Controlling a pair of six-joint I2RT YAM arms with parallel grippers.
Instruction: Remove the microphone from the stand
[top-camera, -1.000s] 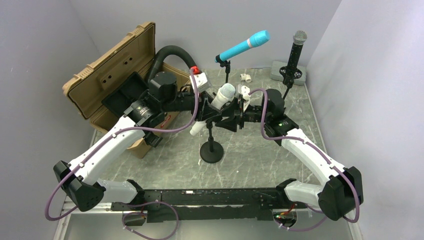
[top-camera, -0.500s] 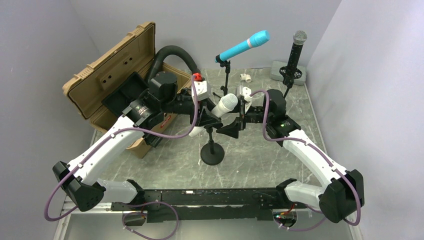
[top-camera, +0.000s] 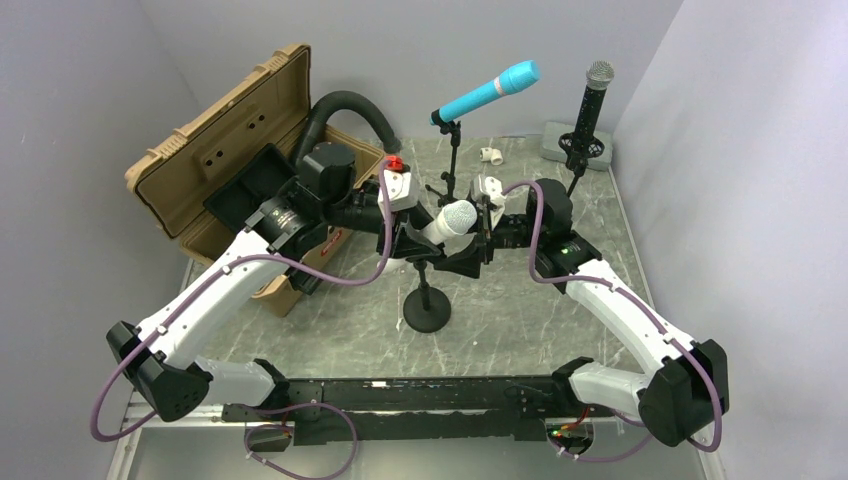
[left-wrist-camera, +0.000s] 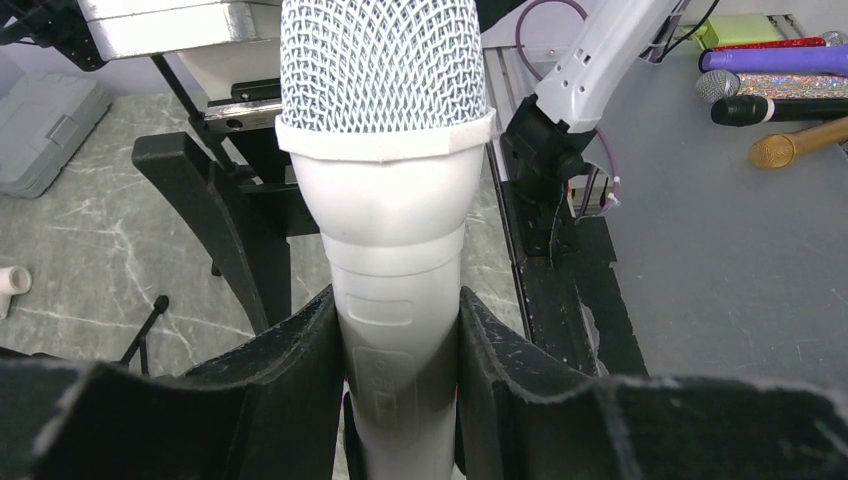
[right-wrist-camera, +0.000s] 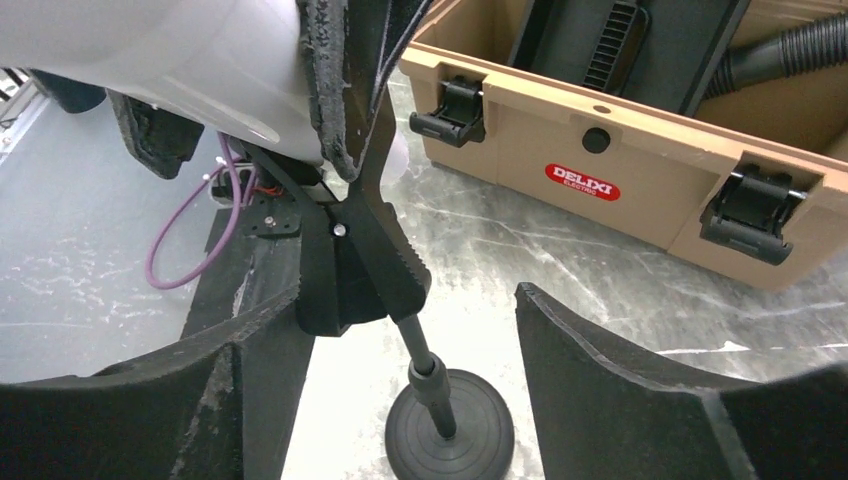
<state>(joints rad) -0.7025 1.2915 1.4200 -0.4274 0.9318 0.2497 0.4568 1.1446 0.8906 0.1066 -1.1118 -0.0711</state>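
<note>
Over the last second the white microphone (top-camera: 447, 222) has turned a little but is still clearly tilted. The right fingers (right-wrist-camera: 620, 380), earlier pinched in at the stand, have spread apart. A grey marbled desk (top-camera: 520, 320) fills the overhead view, with an open tan case (top-camera: 215, 140) at its left rear. The left arm (top-camera: 215, 290) and right arm (top-camera: 620, 300) reach in from the near edge and meet over the middle. A blue microphone (top-camera: 490, 92) and a black microphone (top-camera: 590, 105) sit on their own stands at the back. The stand (top-camera: 425, 305) in play is a thin pole on a round black base, topped by a black clip (right-wrist-camera: 350, 270). The left fingers (left-wrist-camera: 290, 380) are closed partway around the white microphone's body just below its mesh head, pressing it from both sides. The right fingers stand wide and hold nothing, with the clip sitting unpinched in the gap between them. The white microphone lies directly above the clip, and whether its tail has fully cleared it cannot be told. The main risk is that nothing steadies the stand, so a tail still caught in the clip could drag it over as the left arm pulls away. The smooth tapered body could also slide through the grip. The mesh head sits close to the right fingers, where a careless swing could knock it.
</note>
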